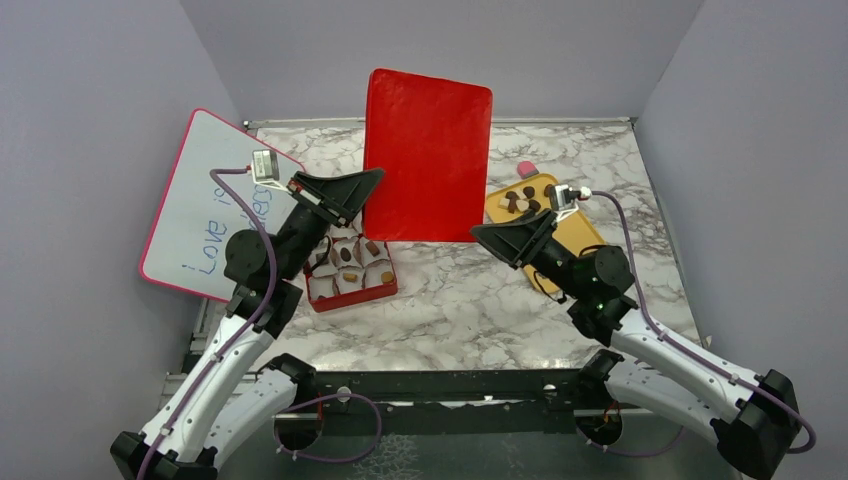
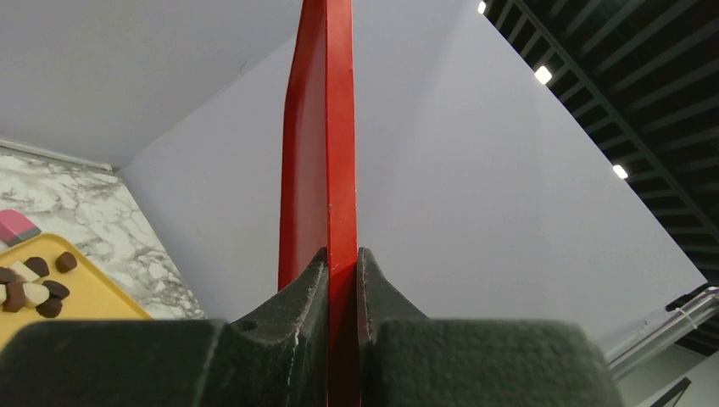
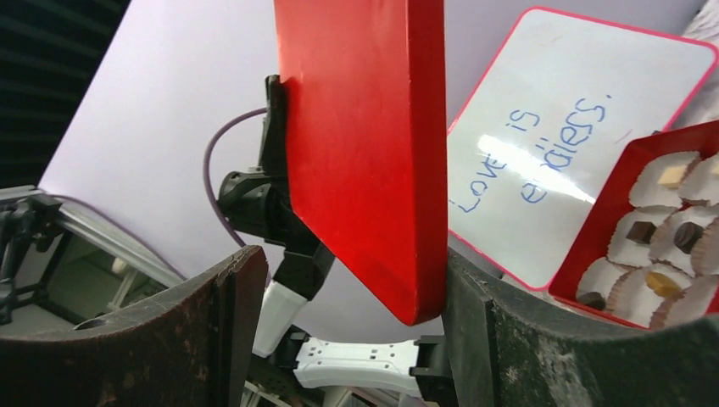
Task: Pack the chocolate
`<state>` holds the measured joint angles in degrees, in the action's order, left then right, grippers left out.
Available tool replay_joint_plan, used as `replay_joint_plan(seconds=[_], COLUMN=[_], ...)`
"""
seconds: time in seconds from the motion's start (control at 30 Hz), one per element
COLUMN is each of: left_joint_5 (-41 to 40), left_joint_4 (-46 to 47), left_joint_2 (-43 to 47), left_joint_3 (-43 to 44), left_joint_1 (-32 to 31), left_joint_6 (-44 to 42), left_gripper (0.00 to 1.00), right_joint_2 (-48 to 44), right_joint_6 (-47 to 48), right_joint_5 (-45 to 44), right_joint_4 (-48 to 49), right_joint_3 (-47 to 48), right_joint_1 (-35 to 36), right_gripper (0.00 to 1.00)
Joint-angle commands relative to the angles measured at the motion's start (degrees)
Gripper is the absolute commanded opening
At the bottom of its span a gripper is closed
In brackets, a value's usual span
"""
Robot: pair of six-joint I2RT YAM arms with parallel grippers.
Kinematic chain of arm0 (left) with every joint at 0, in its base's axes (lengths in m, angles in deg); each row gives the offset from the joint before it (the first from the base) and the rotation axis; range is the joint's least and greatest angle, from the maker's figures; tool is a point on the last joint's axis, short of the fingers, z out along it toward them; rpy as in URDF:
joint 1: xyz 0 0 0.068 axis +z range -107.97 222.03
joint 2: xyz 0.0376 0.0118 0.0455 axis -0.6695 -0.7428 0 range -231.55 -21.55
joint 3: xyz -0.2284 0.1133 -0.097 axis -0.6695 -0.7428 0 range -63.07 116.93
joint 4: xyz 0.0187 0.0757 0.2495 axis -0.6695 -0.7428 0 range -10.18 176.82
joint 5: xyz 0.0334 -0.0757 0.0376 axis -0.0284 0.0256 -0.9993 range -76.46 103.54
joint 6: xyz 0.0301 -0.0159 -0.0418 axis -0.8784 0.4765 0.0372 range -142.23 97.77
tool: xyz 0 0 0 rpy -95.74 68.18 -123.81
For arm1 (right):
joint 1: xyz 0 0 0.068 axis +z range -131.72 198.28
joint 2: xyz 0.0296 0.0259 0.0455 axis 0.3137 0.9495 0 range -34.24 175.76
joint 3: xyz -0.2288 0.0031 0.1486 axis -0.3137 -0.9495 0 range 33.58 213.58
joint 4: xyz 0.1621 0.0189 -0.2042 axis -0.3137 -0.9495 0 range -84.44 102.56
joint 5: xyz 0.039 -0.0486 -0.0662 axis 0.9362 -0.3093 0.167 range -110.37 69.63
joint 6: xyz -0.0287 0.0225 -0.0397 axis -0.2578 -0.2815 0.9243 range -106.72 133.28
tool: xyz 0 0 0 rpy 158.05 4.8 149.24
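Note:
My left gripper (image 1: pixel 376 177) (image 2: pixel 342 254) is shut on the left edge of the red lid (image 1: pixel 428 155), holding it upright above the table. The lid shows edge-on in the left wrist view (image 2: pixel 326 127). My right gripper (image 1: pixel 479 232) (image 3: pixel 349 264) is open, its fingers on either side of the lid's lower right corner (image 3: pixel 365 144). The open red box (image 1: pixel 350 268) (image 3: pixel 623 203) holds white paper cups, several with dark or tan chocolate pieces (image 1: pixel 346 254) (image 3: pixel 688 235). More chocolate pieces (image 1: pixel 520 203) (image 2: pixel 34 284) lie on the yellow tray (image 1: pixel 570 228) (image 2: pixel 93 292).
A pink-framed whiteboard (image 1: pixel 205 205) (image 3: pixel 560 136) with blue writing leans at the left, next to the box. A small pink block (image 1: pixel 527 168) (image 2: pixel 13 227) lies just behind the yellow tray. Grey walls enclose the marble table (image 1: pixel 480 300) on three sides.

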<state>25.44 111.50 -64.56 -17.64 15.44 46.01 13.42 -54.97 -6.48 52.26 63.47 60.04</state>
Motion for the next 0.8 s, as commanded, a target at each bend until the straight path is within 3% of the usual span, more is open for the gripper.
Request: replay_joint_plan(seconds=[0.0, 0.13, 0.27, 0.43, 0.53, 0.63, 0.77], left_joint_5=[-0.7, -0.7, -1.3, -4.2, -8.5, -14.7, -21.5], left_joint_4=[4.9, 4.9, 4.9, 2.5, -5.1, -15.0, -23.2], left_joint_2=[1.2, 1.8, 2.2, 4.5, 7.1, 9.7, 13.4], left_joint_3=[-2.5, -3.1, -4.0, -6.0, -5.6, -4.0, -2.2], left_joint_1=[0.0, 0.0, 0.0, 0.0, 0.0, 0.0, 0.0], left_joint_6=[4.5, 4.6, 4.2, 1.1, -1.5, -4.4, -12.6], left_gripper=[0.00, 0.00, 0.02, 0.23, 0.37, 0.48, 0.69], right_joint_2=[1.1, 1.4, 1.3, 0.2, -1.9, -3.8, -3.7], right_joint_6=[-2.3, -3.0, -4.4, -5.4, -5.4, -5.4, -3.1], right_joint_5=[4.8, 5.4, 4.8, 4.4, 2.4, -0.2, -0.6], right_joint_4=[8.1, 9.6, 10.7, 8.2, 7.5, 4.4, 0.5], right_joint_3=[1.3, 1.0, 0.7, 0.1, -2.0, -2.8, -1.1], right_joint_1=[0.0, 0.0, 0.0, 0.0, 0.0, 0.0, -0.1], right_gripper=[0.75, 0.64, 0.38, 0.15, 0.04, 0.01, 0.01])
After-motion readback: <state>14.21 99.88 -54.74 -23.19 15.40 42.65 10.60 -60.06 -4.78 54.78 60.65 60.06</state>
